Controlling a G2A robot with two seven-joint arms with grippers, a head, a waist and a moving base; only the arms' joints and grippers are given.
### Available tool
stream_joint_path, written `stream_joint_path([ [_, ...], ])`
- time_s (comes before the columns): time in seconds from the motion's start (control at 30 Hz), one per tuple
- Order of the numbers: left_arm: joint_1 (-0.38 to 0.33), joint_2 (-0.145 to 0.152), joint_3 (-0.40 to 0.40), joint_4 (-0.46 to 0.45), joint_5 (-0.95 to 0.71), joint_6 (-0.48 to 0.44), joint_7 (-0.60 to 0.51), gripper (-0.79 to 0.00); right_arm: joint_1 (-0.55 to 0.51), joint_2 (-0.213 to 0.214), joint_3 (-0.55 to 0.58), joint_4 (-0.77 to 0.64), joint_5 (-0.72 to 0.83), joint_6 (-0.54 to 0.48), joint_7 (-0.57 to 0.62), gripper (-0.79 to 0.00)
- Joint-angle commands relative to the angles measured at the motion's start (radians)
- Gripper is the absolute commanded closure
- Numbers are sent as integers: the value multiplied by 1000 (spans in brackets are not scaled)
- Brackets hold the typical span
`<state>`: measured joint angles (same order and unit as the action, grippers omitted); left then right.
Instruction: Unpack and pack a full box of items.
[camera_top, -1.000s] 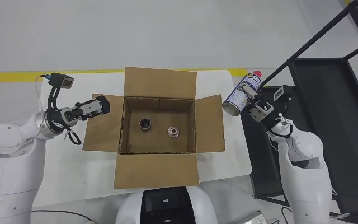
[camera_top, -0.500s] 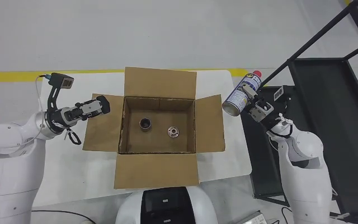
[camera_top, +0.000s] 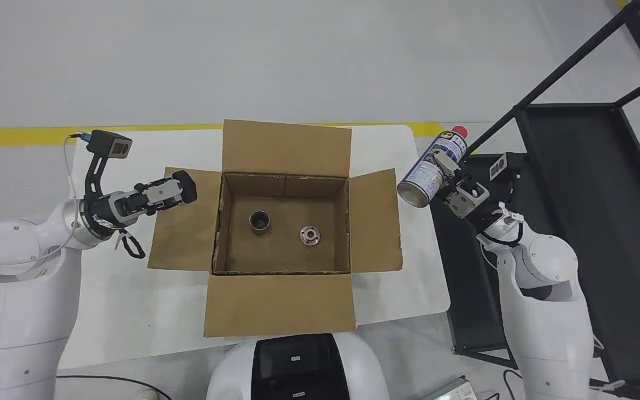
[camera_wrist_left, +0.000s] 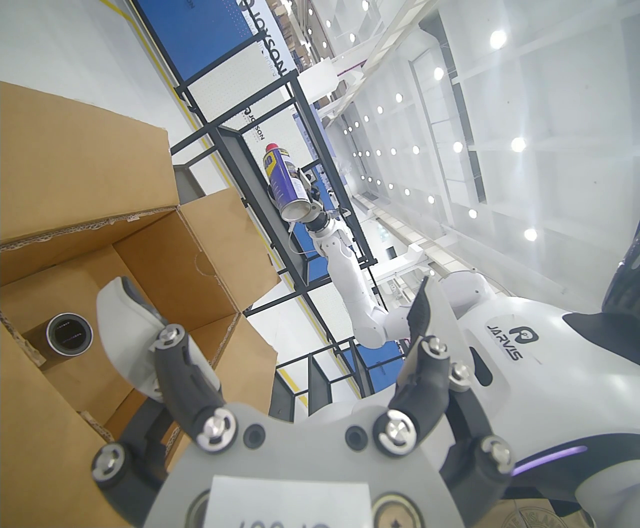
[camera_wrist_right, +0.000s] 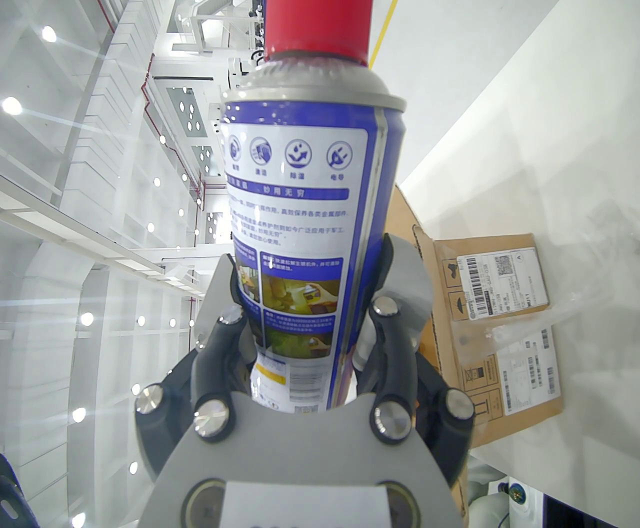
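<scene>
An open cardboard box (camera_top: 286, 150) stands in the middle of the white table with its flaps spread out. Inside it sit a dark round can (camera_top: 260, 219) and a small metal part (camera_top: 310, 236). My right gripper (camera_top: 452, 192) is raised past the box's right flap, shut on a blue spray can (camera_top: 434, 166) with a red cap; the spray can (camera_wrist_right: 305, 200) rises between its fingers. My left gripper (camera_top: 183, 188) hangs open over the left flap, nothing in it. From there the round can (camera_wrist_left: 68, 335) shows in the box (camera_wrist_left: 85, 165).
A black metal rack (camera_top: 575, 200) stands to the right of the table, close behind my right arm. A yellow floor line (camera_top: 120, 131) runs behind the table. The table (camera_top: 120, 320) has bare surface around the box on the left and front.
</scene>
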<state>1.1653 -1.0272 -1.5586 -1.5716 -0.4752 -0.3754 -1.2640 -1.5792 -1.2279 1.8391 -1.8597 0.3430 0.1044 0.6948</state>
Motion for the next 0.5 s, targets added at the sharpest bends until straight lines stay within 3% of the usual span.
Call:
stream_joint_path([
  [0.0,0,0,0,0,0,0,0,-785,0,0,0,0,0,0,0,0],
  [0.3,0,0,0,0,0,0,0,-785,-2,2,9,15,10,4,-8,0],
  [0.47,0,0,0,0,0,0,0,-785,-36,6,41,97,-101,-148,-82,0],
])
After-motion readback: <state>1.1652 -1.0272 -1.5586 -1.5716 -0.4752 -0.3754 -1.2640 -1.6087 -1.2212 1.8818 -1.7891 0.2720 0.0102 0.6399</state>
